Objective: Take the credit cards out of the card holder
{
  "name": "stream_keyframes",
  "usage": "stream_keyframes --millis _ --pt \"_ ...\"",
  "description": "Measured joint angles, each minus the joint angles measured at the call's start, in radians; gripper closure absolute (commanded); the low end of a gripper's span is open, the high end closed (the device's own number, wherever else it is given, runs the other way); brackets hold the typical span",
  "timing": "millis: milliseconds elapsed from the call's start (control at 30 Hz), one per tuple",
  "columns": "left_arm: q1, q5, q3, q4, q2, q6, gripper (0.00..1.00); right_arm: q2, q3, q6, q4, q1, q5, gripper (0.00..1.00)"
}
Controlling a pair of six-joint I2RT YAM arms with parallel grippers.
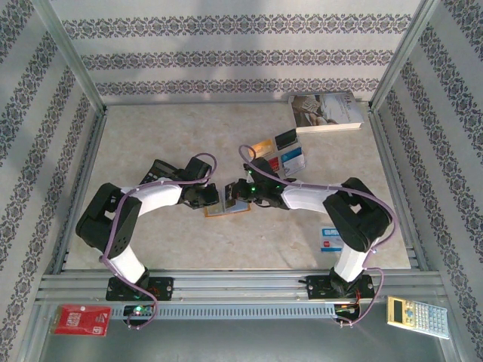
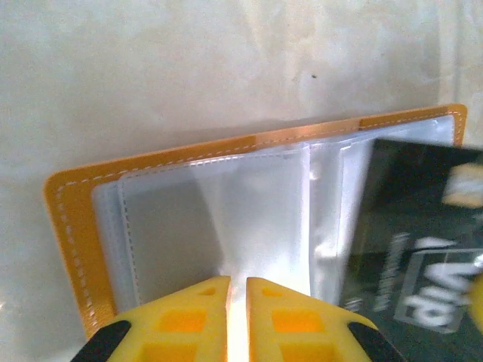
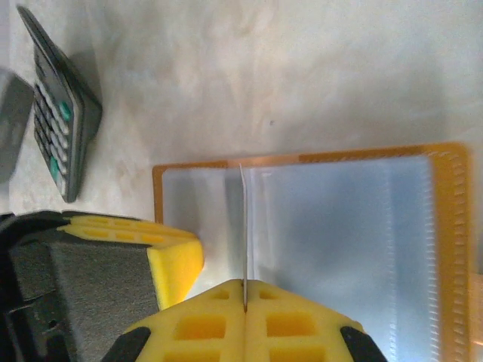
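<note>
Holder (image 1: 225,210) open flat mid-table, between claws. Right claw (image 3: 244,300) clamped on card (image 3: 243,226), seen edge-on. Left claw (image 2: 229,298) narrow, nearly closed, over holder's clear pocket. Draw card straight along pocket, slowly; pin holder firmly, or it lifts.

A book (image 1: 326,111) lies at the far right corner of the surface (image 1: 166,128). A dark calculator (image 1: 161,170) lies well left of the book. A pale calculator (image 1: 417,317) and a red packet (image 1: 83,320) lie well nearer than the book.
</note>
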Motion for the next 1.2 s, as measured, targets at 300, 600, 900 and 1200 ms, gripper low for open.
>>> stream_keyframes --millis 300,600,900,1200 --pt "0.003 -0.034 0.003 -0.04 -0.146 0.014 0.48 -0.152 -0.043 -0.06 -0.004 -0.054 0.029 1.0" --pt "0.026 -0.221 0.044 -0.162 -0.298 0.129 0.18 -0.281 -0.074 -0.056 -0.071 -0.145 0.04 1.0" --pt "0.044 -0.401 0.094 -0.298 -0.42 0.288 0.0 -0.454 -0.056 0.016 -0.36 -0.311 0.194 1.0" --pt "0.065 -0.459 0.096 -0.307 -0.465 0.349 0.0 -0.453 0.075 0.101 -0.508 -0.355 0.376 1.0"
